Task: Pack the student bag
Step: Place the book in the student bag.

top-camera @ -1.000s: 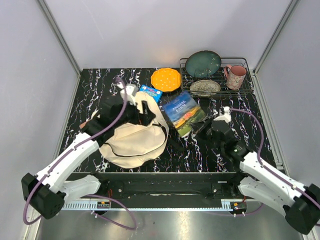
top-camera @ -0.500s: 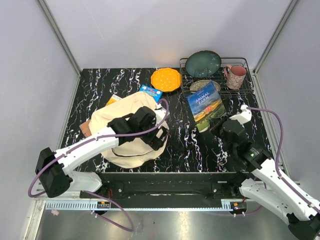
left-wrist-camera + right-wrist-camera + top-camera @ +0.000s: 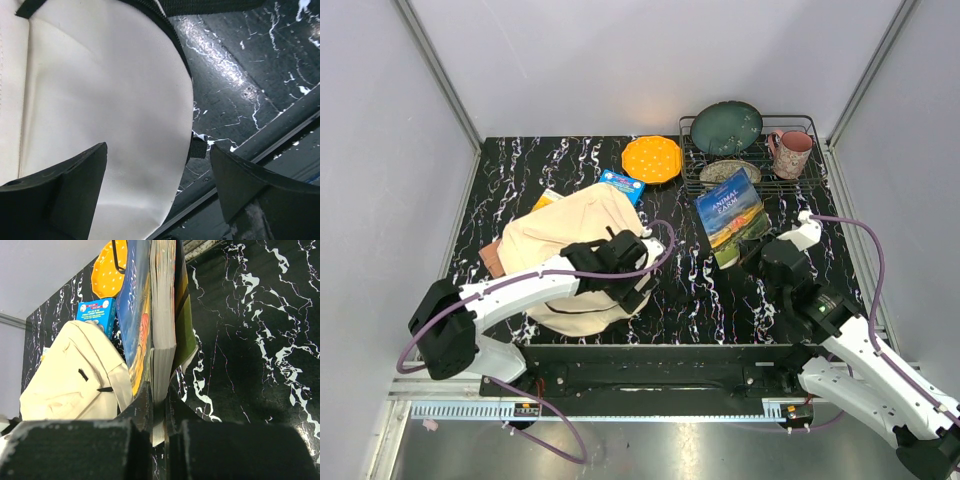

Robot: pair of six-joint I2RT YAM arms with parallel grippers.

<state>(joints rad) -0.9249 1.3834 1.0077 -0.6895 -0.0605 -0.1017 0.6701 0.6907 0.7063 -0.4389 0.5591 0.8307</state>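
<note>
Hovers with left gripper (image 3: 157,148) spread wide over the student bag's (image 3: 570,235) near right edge; pinches a book (image 3: 730,214), seemingly held upright, in right gripper (image 3: 159,396), forearm reaching far-left.

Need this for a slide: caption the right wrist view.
Right gripper clamps a book by its edge; bag, blue box and orange plate lie beyond.

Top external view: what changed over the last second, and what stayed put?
The left gripper, open, pulled back from the far side of the cream fabric backpack to its near right edge. The right gripper, shut on the landscape-cover paperback book, kept it in the air and carried it right, toward the black wire rack. Orange dotted plate, blue box and pink mug stayed put.
</note>
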